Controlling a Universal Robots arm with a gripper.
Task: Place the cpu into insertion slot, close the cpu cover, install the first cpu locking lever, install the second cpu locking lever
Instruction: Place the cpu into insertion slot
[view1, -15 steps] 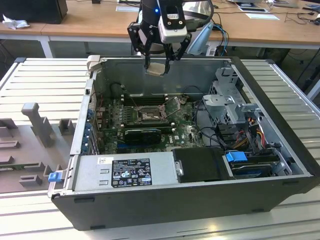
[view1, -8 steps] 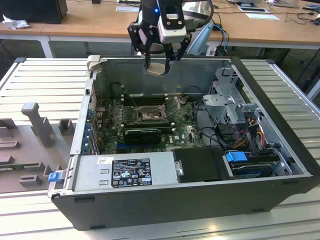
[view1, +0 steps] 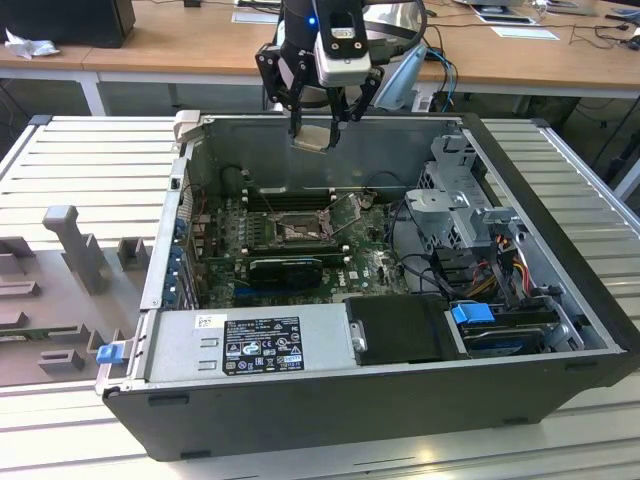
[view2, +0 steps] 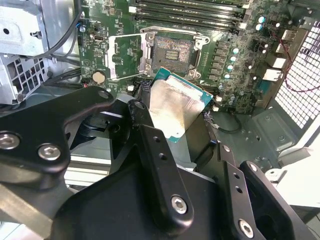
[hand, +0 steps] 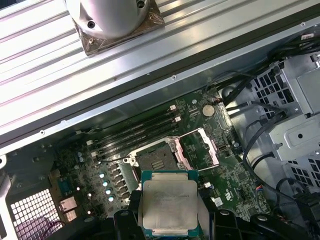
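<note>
Grey slatted surface (view1: 90, 150) is carrying an open case (view1: 400, 420); jaws are clamping the cpu (view1: 312, 137) above the slot (hand: 152, 161), whose cover (hand: 179, 155) is lying open.

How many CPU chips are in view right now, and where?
1. The cpu sits in the gripper, held above the open case; the insertion slot is empty, its cpu cover swung open. Another could be hidden behind case parts.
</note>
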